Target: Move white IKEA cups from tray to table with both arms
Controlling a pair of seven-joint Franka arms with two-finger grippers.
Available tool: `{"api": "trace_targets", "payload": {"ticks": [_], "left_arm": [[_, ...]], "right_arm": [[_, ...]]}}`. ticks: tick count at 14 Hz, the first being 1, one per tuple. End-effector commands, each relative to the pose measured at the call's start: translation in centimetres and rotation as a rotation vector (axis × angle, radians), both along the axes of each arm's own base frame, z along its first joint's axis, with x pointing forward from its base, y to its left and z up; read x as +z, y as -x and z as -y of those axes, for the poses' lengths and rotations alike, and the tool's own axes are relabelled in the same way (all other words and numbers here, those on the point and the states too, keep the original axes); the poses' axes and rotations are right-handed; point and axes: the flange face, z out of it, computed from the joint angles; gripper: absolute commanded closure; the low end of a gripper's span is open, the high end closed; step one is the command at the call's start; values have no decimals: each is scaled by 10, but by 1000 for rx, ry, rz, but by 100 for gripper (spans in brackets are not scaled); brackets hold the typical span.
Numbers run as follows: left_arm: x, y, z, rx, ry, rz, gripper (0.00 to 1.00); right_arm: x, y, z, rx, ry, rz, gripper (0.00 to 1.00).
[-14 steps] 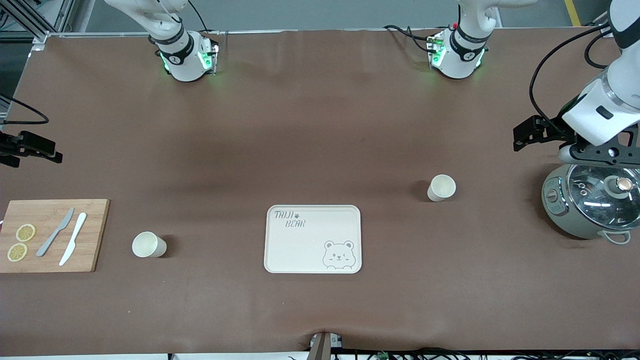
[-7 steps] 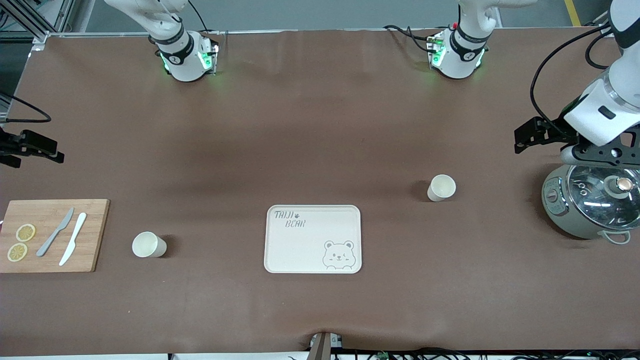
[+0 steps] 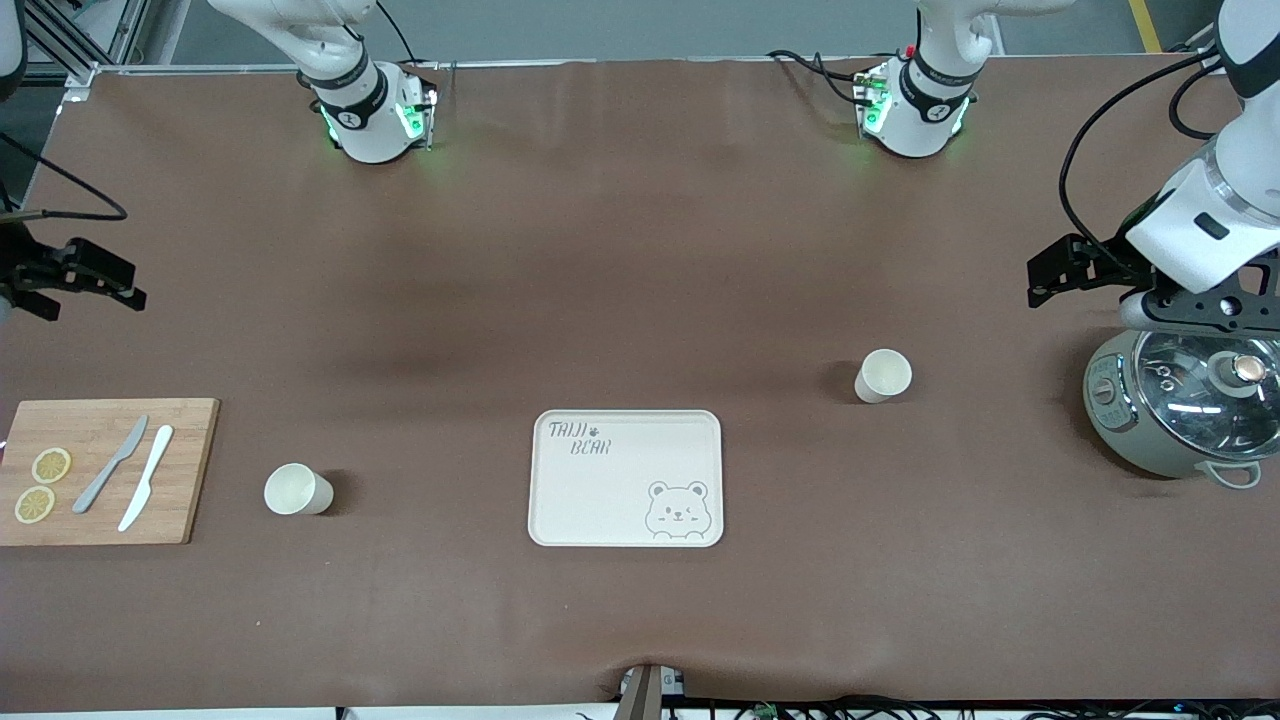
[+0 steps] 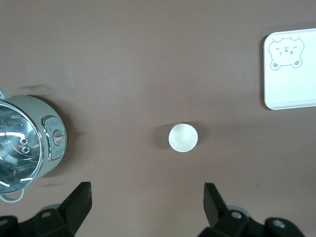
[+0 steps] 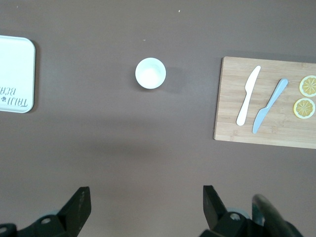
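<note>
Two white IKEA cups stand upright on the brown table. One cup (image 3: pixel 297 490) (image 5: pixel 150 73) sits between the cutting board and the bear tray (image 3: pixel 625 530). The other cup (image 3: pixel 882 376) (image 4: pixel 183 137) is toward the left arm's end, slightly farther from the camera than the tray. My left gripper (image 3: pixel 1042 280) (image 4: pixel 146 193) hangs open and empty over bare table beside the cooker, apart from that cup. My right gripper (image 3: pixel 90 290) (image 5: pixel 145 195) hovers open and empty at the right arm's end of the table, over bare cloth, apart from its cup.
A wooden cutting board (image 3: pixel 190 470) (image 5: pixel 232 123) holds two knives (image 3: pixel 130 475) and two lemon slices (image 3: pixel 42 485). A grey cooker with a glass lid (image 3: pixel 1180 410) (image 4: pixel 27 145) stands at the left arm's end, under the left wrist. The cream tray (image 4: pixel 291 98) (image 5: pixel 15 106) carries nothing.
The right gripper has shifted a little toward the table's middle and toward the bases. The left arm has hardly moved. Cups and tray are where they were.
</note>
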Motion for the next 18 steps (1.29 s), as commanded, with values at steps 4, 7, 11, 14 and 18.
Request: {"api": "trace_targets", "payload": {"ticks": [4,7,11,14,18], "left_arm": [[0,-2,3,-11,-14,10,0],[4,-3,12,-43,-14,36,0],[3,-3,16,-48,-18,39,0],[3,-3,15,-43,-14,40,0],[3,-3,12,-43,-15,39,0]], "right_arm": [[15,11,-6,-4,12,0,0],[17,12,-9,-2,11,-8,0],[22,12,-10,0,12,-9,0],[19,14,-10,2,10,-21,0],[19,13,-21,22,13,-23,0]]}}
